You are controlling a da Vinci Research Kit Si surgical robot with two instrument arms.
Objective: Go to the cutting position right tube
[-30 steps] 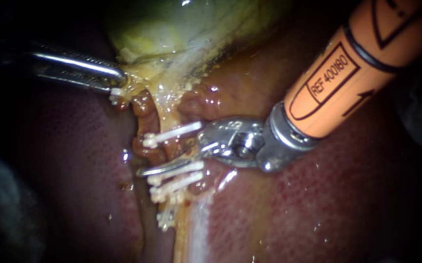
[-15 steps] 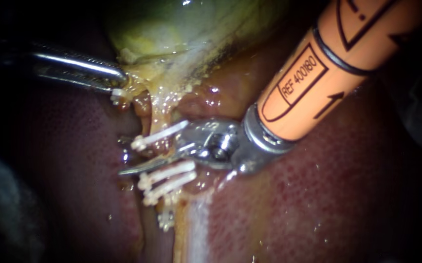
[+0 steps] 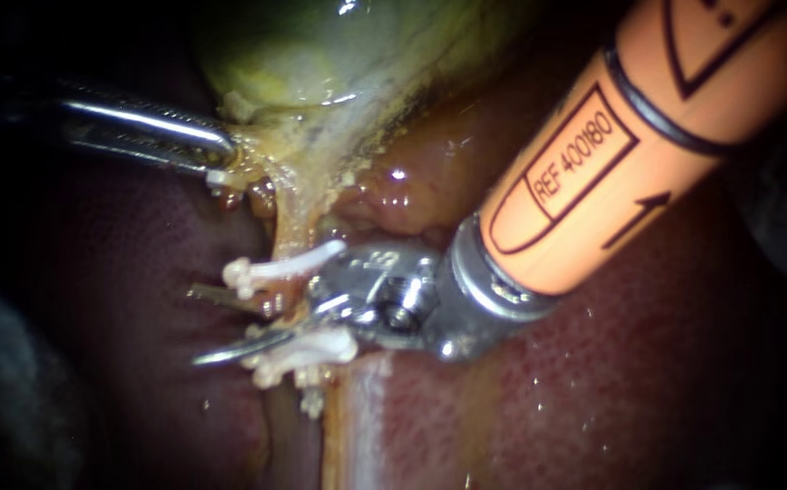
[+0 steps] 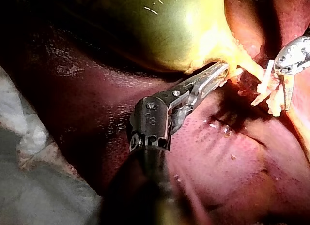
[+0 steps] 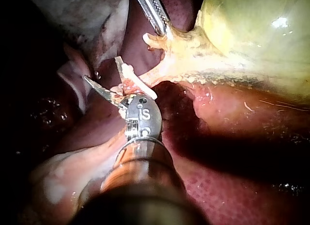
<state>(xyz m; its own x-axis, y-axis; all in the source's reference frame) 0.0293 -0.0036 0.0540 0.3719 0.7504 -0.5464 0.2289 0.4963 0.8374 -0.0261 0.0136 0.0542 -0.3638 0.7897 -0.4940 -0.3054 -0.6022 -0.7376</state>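
Observation:
The yellow-green gallbladder (image 3: 320, 54) narrows into a yellowish tube (image 3: 289, 227) that runs down over the liver (image 3: 638, 381). One white clip (image 3: 275, 265) crosses the tube, with more clips (image 3: 307, 349) just below it. My right instrument (image 3: 204, 325), on an orange shaft, has its two blades open, one on each side of the tube between the clips. From the right wrist view the blades (image 5: 102, 70) also stand apart by a clip (image 5: 138, 84). My left instrument (image 3: 221, 150) is shut on the gallbladder neck (image 4: 227, 70) and holds it up.
Dark red liver surrounds the tube on both sides. A pale stripe (image 3: 366, 417) runs down the liver below the clips. White gauze-like material (image 4: 24, 138) lies beside the liver in the left wrist view.
My right instrument has moved left along the clips and its blades have opened around the tube between them. The clipped tube shifted left with it. The left instrument has held still.

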